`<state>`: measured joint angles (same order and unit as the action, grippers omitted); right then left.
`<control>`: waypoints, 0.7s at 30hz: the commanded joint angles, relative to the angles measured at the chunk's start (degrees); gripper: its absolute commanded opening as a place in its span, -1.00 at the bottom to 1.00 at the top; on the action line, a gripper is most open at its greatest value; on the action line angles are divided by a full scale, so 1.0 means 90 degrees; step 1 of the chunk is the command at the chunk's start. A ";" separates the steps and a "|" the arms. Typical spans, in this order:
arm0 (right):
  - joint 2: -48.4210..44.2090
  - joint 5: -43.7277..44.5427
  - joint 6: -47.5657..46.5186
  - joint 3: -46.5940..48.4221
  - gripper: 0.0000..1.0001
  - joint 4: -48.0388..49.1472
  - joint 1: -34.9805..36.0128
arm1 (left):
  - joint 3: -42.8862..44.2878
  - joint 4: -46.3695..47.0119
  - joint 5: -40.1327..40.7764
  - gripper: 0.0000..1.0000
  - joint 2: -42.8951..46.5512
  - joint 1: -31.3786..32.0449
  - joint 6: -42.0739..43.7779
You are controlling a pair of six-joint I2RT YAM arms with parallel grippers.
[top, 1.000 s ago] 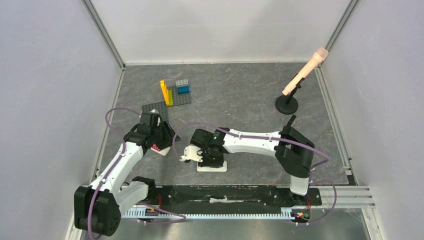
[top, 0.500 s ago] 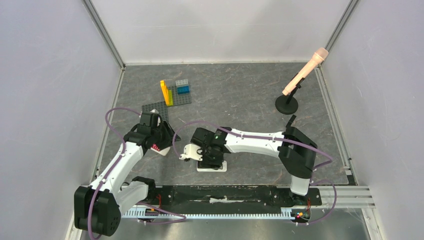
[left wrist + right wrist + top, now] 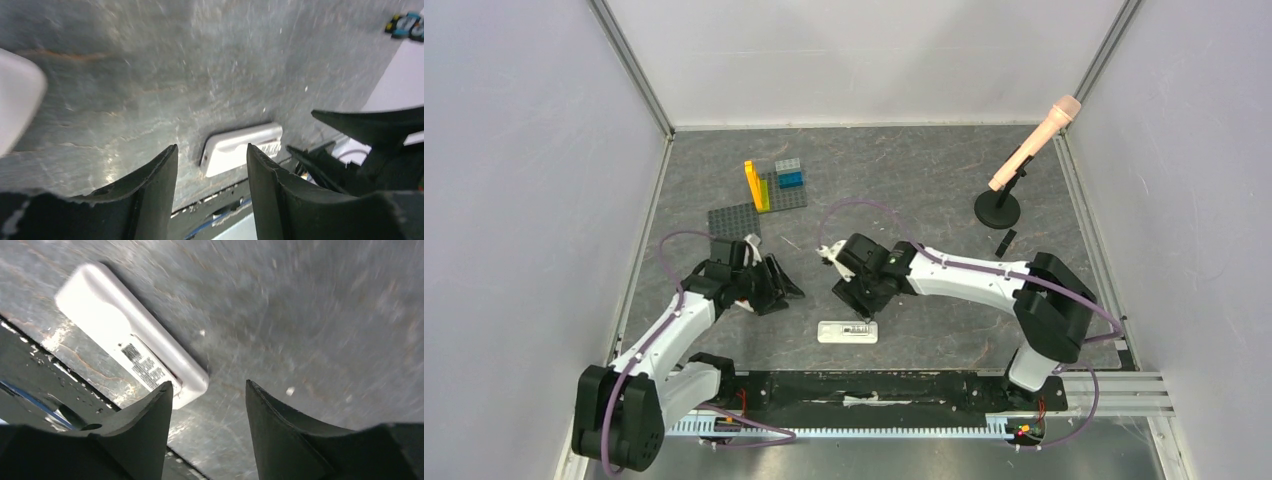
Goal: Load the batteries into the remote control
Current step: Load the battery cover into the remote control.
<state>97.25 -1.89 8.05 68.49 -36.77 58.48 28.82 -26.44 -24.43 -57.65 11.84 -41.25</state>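
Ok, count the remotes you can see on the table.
1: the white remote lies flat at the front, near the middle. A blurred white shape at the left wrist view's edge may be another.

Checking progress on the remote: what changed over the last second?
The right claw pulled back off the remote, open and empty. The left claw swung rightward toward it, open. The remote, brick plate and microphone stayed put.

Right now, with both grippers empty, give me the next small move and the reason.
Probably lower the right gripper onto the remote to steady it. The remote lies label side up on the table, and that gripper hovers open just beside its end. The left gripper is open too, farther off, and no batteries show in any view.
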 commanded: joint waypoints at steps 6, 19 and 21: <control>-0.1316 0.1136 0.4415 -0.1597 0.24 0.1079 0.0127 | -0.0392 0.0495 0.0330 0.21 0.0311 0.1269 -0.0397; -0.1302 0.1627 0.5411 -0.1692 0.17 0.1290 0.0531 | -0.1000 0.1331 0.0263 0.21 0.0253 0.1556 -0.0605; -0.1230 0.1682 0.5486 -0.1665 0.17 0.1279 0.0578 | -0.1057 0.1423 0.0217 0.21 0.0177 0.1566 -0.0640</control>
<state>85.21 10.52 53.34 53.39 -26.59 62.85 20.38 -19.00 -21.15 -55.77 25.54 -44.56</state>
